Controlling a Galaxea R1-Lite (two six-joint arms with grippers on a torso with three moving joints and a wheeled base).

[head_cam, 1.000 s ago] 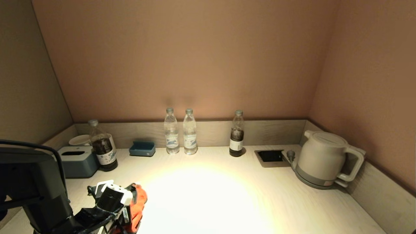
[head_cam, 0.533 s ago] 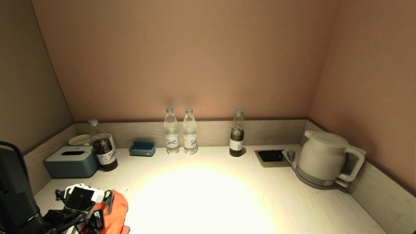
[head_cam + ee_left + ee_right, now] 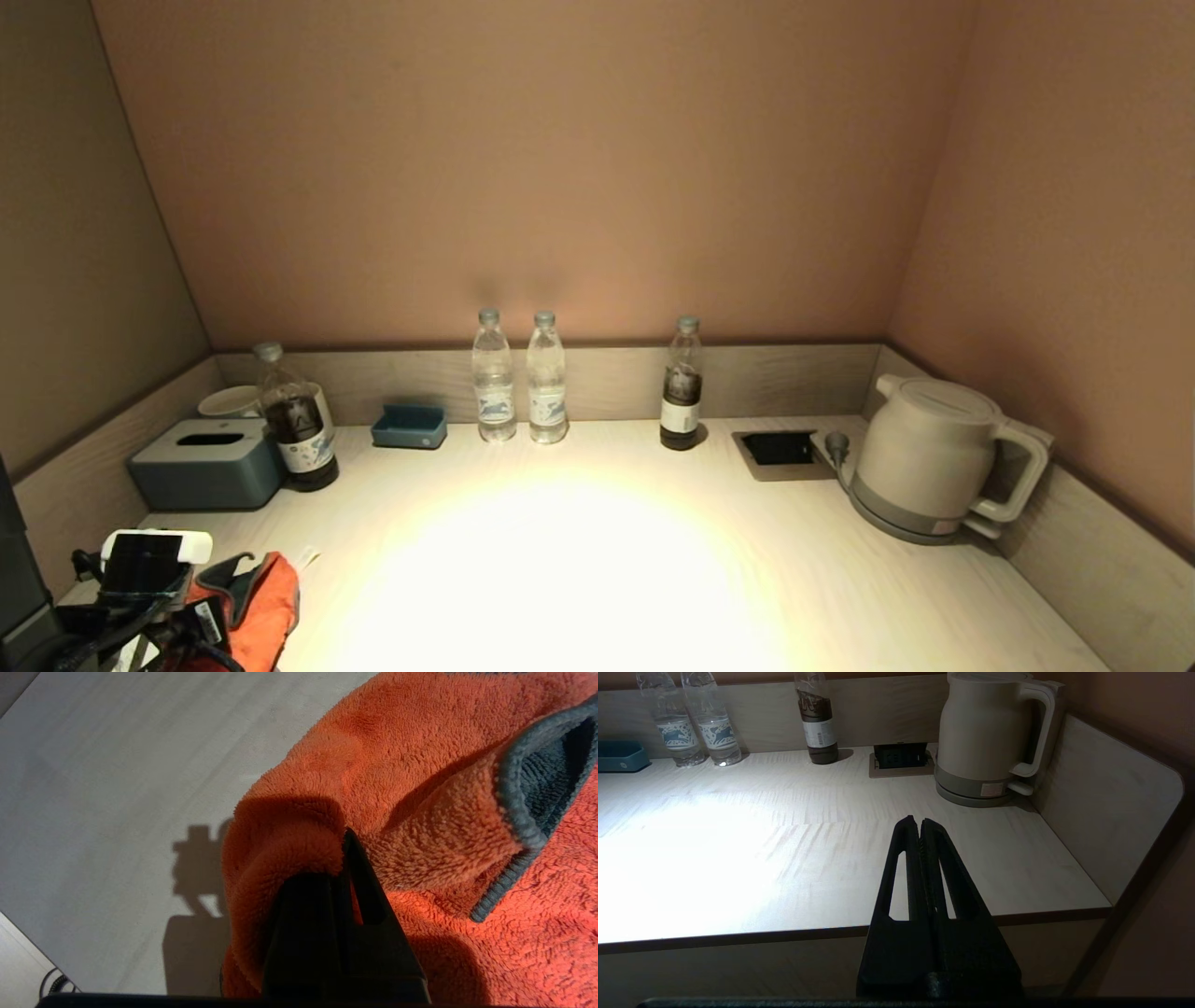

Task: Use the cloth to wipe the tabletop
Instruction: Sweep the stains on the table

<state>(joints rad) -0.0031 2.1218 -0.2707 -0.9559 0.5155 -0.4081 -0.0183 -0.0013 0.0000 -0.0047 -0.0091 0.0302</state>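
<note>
An orange cloth [image 3: 261,607] with a grey edge lies on the light wooden tabletop [image 3: 597,560] at the near left corner. My left gripper [image 3: 177,621] is shut on a fold of the orange cloth [image 3: 420,788] and presses it on the tabletop [image 3: 117,788]; in the left wrist view the gripper [image 3: 343,835] has cloth bunched over one finger. My right gripper [image 3: 919,821] is shut and empty, held off the table's near right edge; it is out of the head view.
Along the back stand a grey tissue box [image 3: 207,463], a dark bottle [image 3: 297,420], a blue tray [image 3: 409,427], two water bottles [image 3: 518,378], another dark bottle [image 3: 681,385], a socket recess [image 3: 777,449] and a white kettle [image 3: 934,457]. Low walls border left, back, right.
My left gripper has dragged the cloth leftwards across the near part of the table, towards the left corner. The right arm has not moved.
</note>
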